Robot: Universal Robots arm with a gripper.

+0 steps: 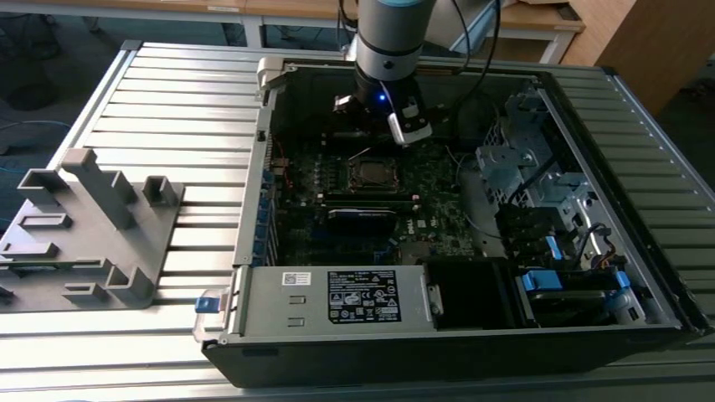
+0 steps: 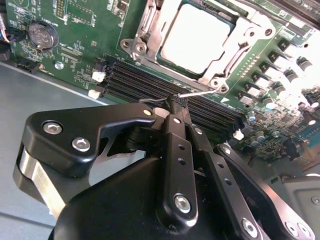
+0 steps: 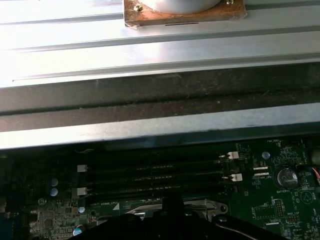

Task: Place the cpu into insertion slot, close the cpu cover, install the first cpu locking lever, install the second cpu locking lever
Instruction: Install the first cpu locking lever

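Gleaming pale grey, the cpu [image 2: 197,37] lies flat inside the silvery cpu cover [image 2: 245,36]. Just beside the cover's edge, fingers [image 2: 174,112] pinched narrow touch a thin wire lever [image 2: 205,92], memory slots [image 2: 135,80] crowding close.

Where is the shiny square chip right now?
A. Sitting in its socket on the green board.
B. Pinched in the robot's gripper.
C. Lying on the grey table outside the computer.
A: the cpu lies flat on the green motherboard, framed by the cpu cover.
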